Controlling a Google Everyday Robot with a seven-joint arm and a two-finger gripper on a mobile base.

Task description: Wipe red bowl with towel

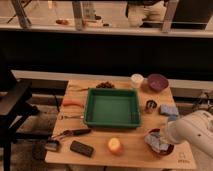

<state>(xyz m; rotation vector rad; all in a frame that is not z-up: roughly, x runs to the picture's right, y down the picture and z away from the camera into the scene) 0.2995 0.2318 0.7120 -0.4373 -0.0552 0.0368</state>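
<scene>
1. The pincer is at the towel: the towel (156, 141), a pale crumpled cloth, sits in the red bowl (161, 149) at the front right corner of the table (100, 155).
2. Pincer (165, 138) is at the end of the white arm (192, 131), right at the bowl's right side and over the towel; cannot tell whether its fingers are apart, together or clamped on the cloth, the arm and towel hide them.
3. Handling, towel: soft, light, floppy, bunches up easily; judged best pinched at a raised fold near its middle so it drags as one wad, not by a loose corner.
4. Handling, bowl: small, looks rigid and light, probably smooth inside; likely to slide or tip on the table if pushed sideways hard, and it sits near the table edge, so press downward, not outward.
5. Other items: green tray (112, 107) in the table's middle, well apart from the bowl; orange fruit (115, 145) just left of the bowl; dark flat object (81, 148) further left; purple bowl (157, 82) and white cup (136, 80) at the back right; small metal cup (150, 105) and a blue-grey cloth (169, 110) behind the red bowl.
6. Writing: a small dark mark on the table's front right corner, unreadable; no brand or label legible anywhere else.
</scene>
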